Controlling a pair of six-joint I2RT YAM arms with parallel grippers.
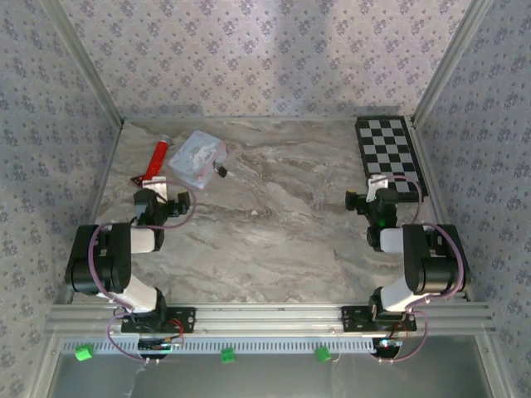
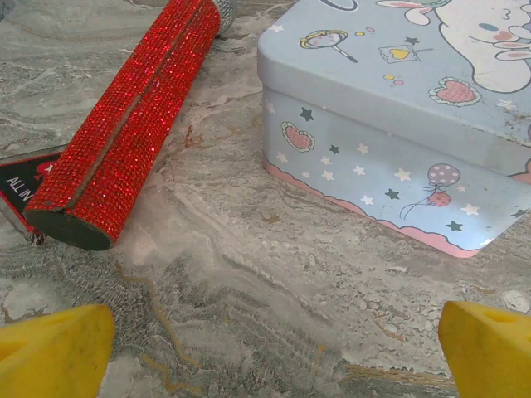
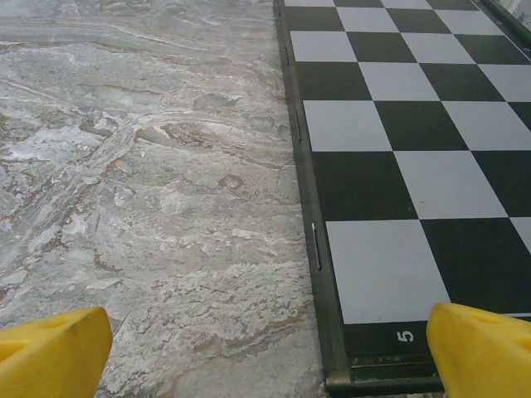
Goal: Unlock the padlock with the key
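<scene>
Top view: padlock (image 1: 221, 171), a tiny dark bit in the upper left of frame, sits on the counter (image 1: 282, 215) just beside the right edge of the pastel tin (image 1: 199, 156). Red glitter tube (image 1: 155, 159) lies left of the tin, apart from it. L wrist view: left gripper (image 2: 267, 361) is wide open, nothing btwn its 2 yellow fingertips (image 2: 50, 352), tube & tin ahead. R wrist view: right gripper (image 3: 265, 356) is wide open too, empty, over the left edge of the checkerboard (image 3: 398, 166).
</scene>
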